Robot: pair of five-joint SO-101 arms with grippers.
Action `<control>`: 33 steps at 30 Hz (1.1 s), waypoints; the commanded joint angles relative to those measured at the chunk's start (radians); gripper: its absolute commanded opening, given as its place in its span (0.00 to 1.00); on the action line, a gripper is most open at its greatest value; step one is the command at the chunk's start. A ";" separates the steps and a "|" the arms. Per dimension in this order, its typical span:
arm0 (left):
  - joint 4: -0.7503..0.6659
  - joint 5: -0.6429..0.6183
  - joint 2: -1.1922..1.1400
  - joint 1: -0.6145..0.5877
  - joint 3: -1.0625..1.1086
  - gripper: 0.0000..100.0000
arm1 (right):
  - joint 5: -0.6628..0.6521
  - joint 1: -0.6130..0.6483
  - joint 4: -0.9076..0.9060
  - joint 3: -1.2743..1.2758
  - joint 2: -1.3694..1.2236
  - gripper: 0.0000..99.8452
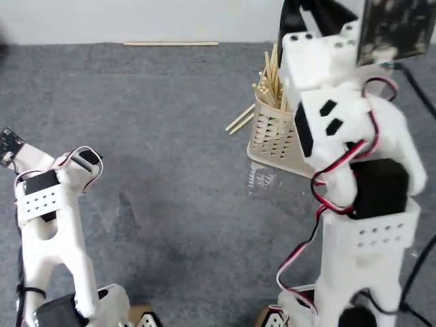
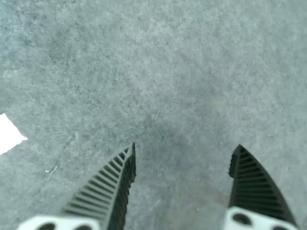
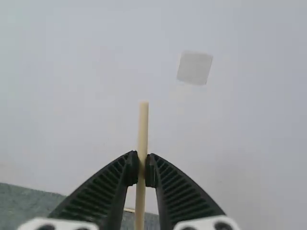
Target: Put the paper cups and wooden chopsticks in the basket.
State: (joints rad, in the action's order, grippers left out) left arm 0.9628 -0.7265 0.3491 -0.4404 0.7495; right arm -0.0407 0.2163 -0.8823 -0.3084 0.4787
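A cream lattice basket (image 1: 274,138) stands on the grey carpet at the right, with several wooden chopsticks (image 1: 270,80) upright inside it. Two more chopsticks (image 1: 239,120) lie on the carpet against its left side. My right gripper (image 3: 141,167) is shut on a single wooden chopstick (image 3: 142,129), held upright against the white wall. The right arm (image 1: 347,136) rises tall beside the basket and hides part of it. My left gripper (image 2: 182,158) hangs open over bare carpet, nothing between its fingers. The left arm (image 1: 48,204) is at the left.
One long chopstick (image 1: 170,43) lies along the far edge of the carpet by the wall. A clear plastic item (image 1: 262,178) sits on the carpet just in front of the basket. A white scrap (image 2: 8,134) lies near the left gripper.
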 commanded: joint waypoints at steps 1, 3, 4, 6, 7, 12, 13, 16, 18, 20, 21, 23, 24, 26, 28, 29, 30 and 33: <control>-0.018 0.009 0.044 -0.002 -0.004 0.30 | -0.057 -0.015 0.240 0.258 0.147 0.01; -0.018 0.009 0.044 -0.002 -0.004 0.30 | -0.101 -0.018 0.427 0.425 0.199 0.01; -0.018 0.009 0.044 -0.002 -0.004 0.30 | -0.120 -0.019 0.512 0.499 0.214 0.01; -0.018 0.009 0.044 -0.002 -0.004 0.30 | -0.137 -0.024 0.650 0.598 0.225 0.01; -0.018 0.009 0.044 -0.002 -0.004 0.30 | -0.137 -0.039 0.697 0.629 0.226 0.01; -0.020 0.009 0.044 -0.002 -0.004 0.30 | -0.094 -0.085 0.849 0.703 0.182 0.01; -0.020 0.009 0.044 -0.002 -0.004 0.30 | -0.094 -0.096 0.862 0.710 0.159 0.01; -0.020 0.009 0.044 -0.002 -0.004 0.30 | -0.092 -0.131 0.901 0.743 0.077 0.01; -0.020 0.009 0.044 -0.002 -0.004 0.30 | -0.092 -0.153 0.943 0.776 0.038 0.01; -0.020 0.009 0.044 -0.002 -0.004 0.30 | -0.094 -0.159 0.940 0.799 0.016 0.02; -0.020 0.009 0.044 -0.002 -0.004 0.30 | -0.094 -0.157 0.915 0.806 0.016 0.04; -0.020 0.009 0.044 0.000 -0.004 0.30 | -0.094 -0.154 0.862 0.804 0.018 0.11; -0.020 0.009 0.044 0.002 -0.004 0.30 | -0.087 -0.153 0.846 0.802 0.025 0.14; -0.020 0.011 0.044 0.002 -0.004 0.30 | -0.061 -0.153 0.808 0.779 0.054 0.19; -0.020 0.011 0.044 0.002 -0.004 0.30 | -0.040 -0.151 0.733 0.736 0.088 0.19; -0.020 0.011 0.044 0.002 -0.004 0.30 | -0.028 -0.147 0.676 0.712 0.107 0.18; -0.020 0.011 0.044 0.002 -0.004 0.30 | -0.015 -0.127 0.616 0.686 0.125 0.17; -0.020 0.011 0.044 0.002 -0.004 0.30 | 0.026 -0.068 0.407 0.620 0.176 0.14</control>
State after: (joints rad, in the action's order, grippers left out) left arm 0.9597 -0.7234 0.3491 -0.4404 0.7495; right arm -0.0514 0.1013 -0.2961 0.4173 0.5754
